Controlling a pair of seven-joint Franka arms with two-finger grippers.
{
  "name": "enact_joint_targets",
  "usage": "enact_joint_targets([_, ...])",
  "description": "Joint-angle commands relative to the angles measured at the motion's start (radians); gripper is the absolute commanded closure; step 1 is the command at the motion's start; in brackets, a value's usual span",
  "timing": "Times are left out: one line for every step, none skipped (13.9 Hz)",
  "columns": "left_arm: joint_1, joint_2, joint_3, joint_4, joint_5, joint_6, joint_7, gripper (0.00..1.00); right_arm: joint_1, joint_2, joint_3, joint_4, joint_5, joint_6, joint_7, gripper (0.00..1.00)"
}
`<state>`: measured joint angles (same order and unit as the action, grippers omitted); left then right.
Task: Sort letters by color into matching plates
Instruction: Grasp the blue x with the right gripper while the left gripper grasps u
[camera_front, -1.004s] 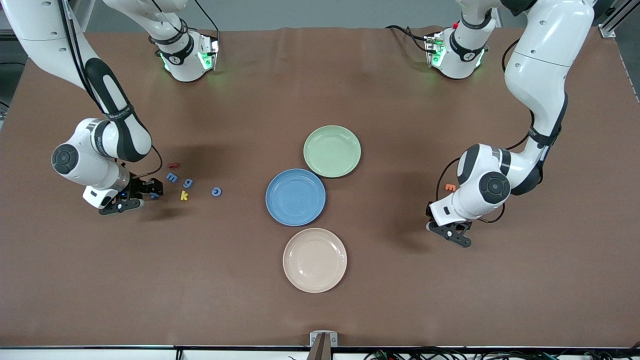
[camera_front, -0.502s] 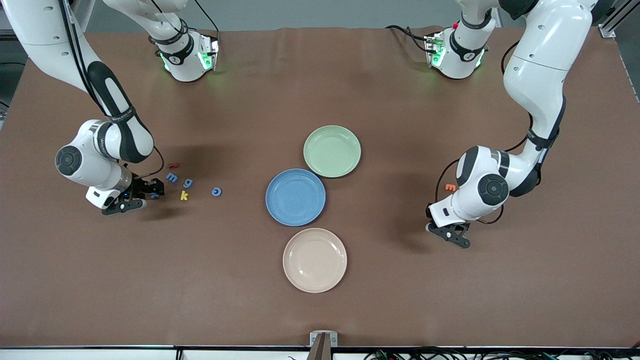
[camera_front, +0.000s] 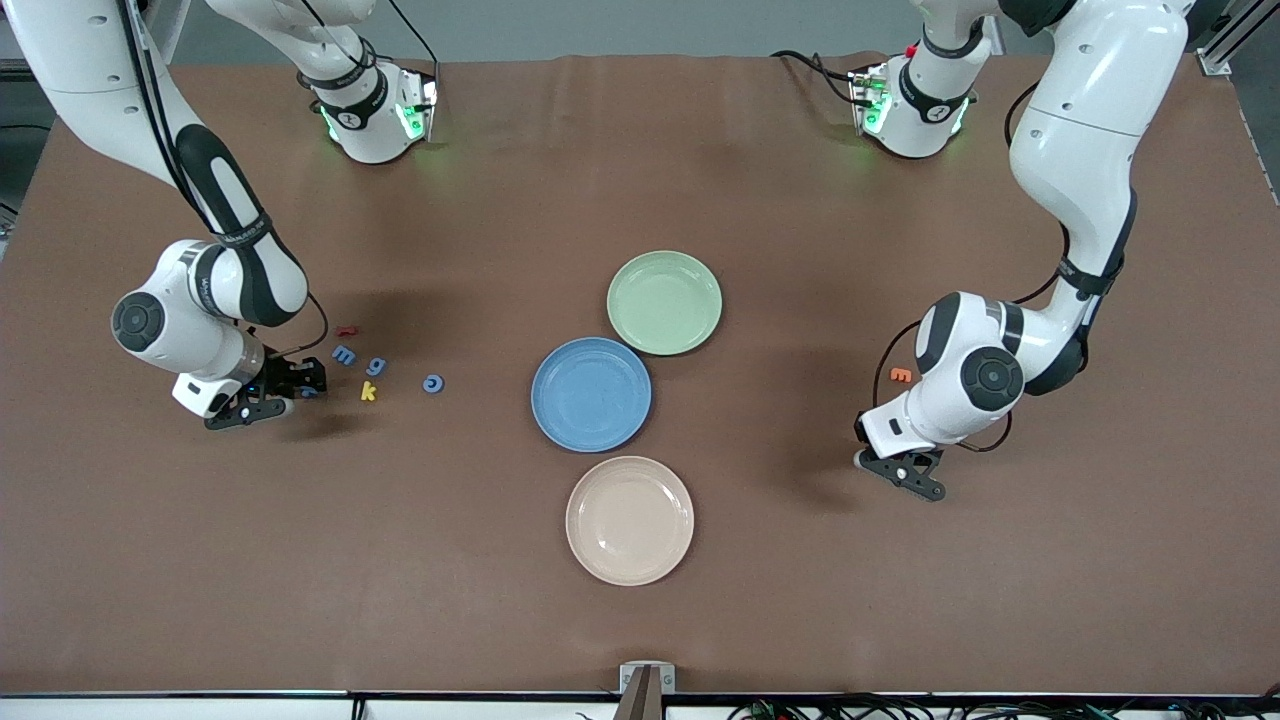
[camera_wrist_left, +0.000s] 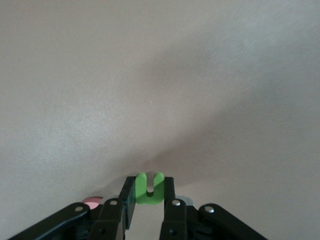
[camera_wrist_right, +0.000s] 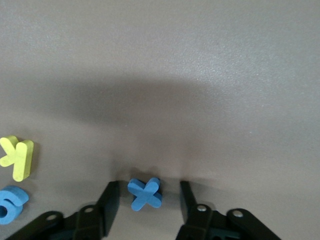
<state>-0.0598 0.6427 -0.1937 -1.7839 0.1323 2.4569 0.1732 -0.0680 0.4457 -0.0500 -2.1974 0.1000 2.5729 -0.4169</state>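
My left gripper (camera_wrist_left: 149, 192) is shut on a green U-shaped letter (camera_wrist_left: 149, 189), low at the table toward the left arm's end (camera_front: 868, 452). My right gripper (camera_wrist_right: 149, 189) is open, its fingers standing on either side of a blue x letter (camera_wrist_right: 145, 193) with a gap on each side. In the front view that gripper (camera_front: 306, 385) is at the cluster of letters, where a blue m (camera_front: 344, 354), a blue g (camera_front: 376, 366) and a blue c (camera_front: 433, 383) lie. The blue plate (camera_front: 591, 394) and the green plate (camera_front: 664, 302) sit mid-table, both bare.
A cream plate (camera_front: 629, 520) lies nearer the front camera than the blue one. A red letter (camera_front: 346, 330) and a yellow k (camera_front: 368, 391) lie among the blue letters. An orange letter (camera_front: 901, 375) rests beside the left arm's wrist. A pink letter (camera_wrist_left: 92, 201) lies by the left fingers.
The left gripper's fingers have closed onto the green letter. The right gripper's fingers have narrowed around the blue x. Both arms shifted only slightly.
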Motion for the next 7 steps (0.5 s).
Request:
enact_joint_targets([-0.031, -0.083, -0.004, -0.014, 0.02, -0.088, -0.07, 0.99, 0.001, 0.002, 0.001, -0.013, 0.006, 0.009, -0.014, 0.68])
enact_joint_targets([-0.047, -0.107, -0.01, -0.017, 0.02, -0.126, -0.114, 0.99, 0.001, 0.002, 0.001, -0.013, 0.006, 0.009, -0.014, 0.78])
enact_joint_targets([-0.063, -0.118, -0.018, -0.015, 0.02, -0.163, -0.157, 0.99, 0.001, 0.002, 0.001, -0.013, 0.007, 0.006, -0.013, 0.9])
enact_joint_targets([-0.075, -0.13, -0.032, -0.017, 0.02, -0.188, -0.206, 0.99, 0.001, 0.002, 0.001, -0.013, 0.006, 0.004, -0.01, 0.97])
enact_joint_targets([-0.077, -0.136, -0.055, -0.022, 0.02, -0.202, -0.252, 0.99, 0.001, 0.001, 0.001, -0.012, 0.007, 0.0, -0.005, 0.99])
enact_joint_targets([-0.075, -0.138, -0.084, -0.023, 0.02, -0.211, -0.295, 0.99, 0.001, -0.001, 0.001, -0.008, 0.007, -0.01, 0.0, 0.99])
enact_joint_targets([-0.077, -0.138, -0.113, -0.023, 0.02, -0.222, -0.346, 0.99, 0.004, -0.01, 0.002, -0.001, 0.007, -0.028, 0.01, 1.0])
